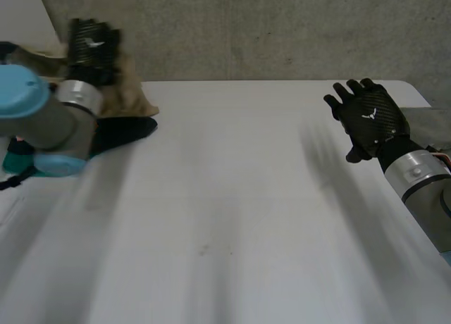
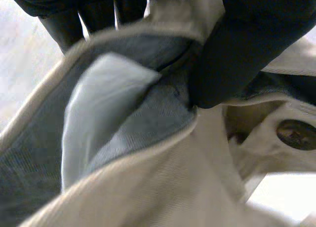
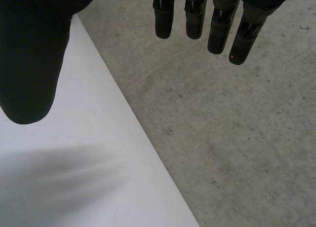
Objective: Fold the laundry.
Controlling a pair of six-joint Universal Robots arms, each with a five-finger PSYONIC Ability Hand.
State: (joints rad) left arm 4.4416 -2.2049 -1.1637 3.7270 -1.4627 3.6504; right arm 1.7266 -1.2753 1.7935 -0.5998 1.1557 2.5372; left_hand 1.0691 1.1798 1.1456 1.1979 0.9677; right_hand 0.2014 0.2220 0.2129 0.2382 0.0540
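Grey robot left arm (image 1: 42,123) and right arm (image 1: 430,194), each ending in a black hand.
The left arm has rounded joints with light-blue caps. The left hand (image 1: 91,46) and right hand (image 1: 370,120) have a woven sheen, a small white mark (image 1: 368,115) and a silver wrist band (image 1: 416,167).

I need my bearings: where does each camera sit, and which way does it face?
Head view: between and behind the arms, looking down on the white table; shows the left arm, left hand and right hand.
Left wrist view: on the left wrist, looking along the palm at the beige garment pinched between thumb and fingers.
Right wrist view: on the right wrist, looking past straight fingers at the table edge and grey concrete.
Shared: head and left wrist views both show the left hand on the beige garment.
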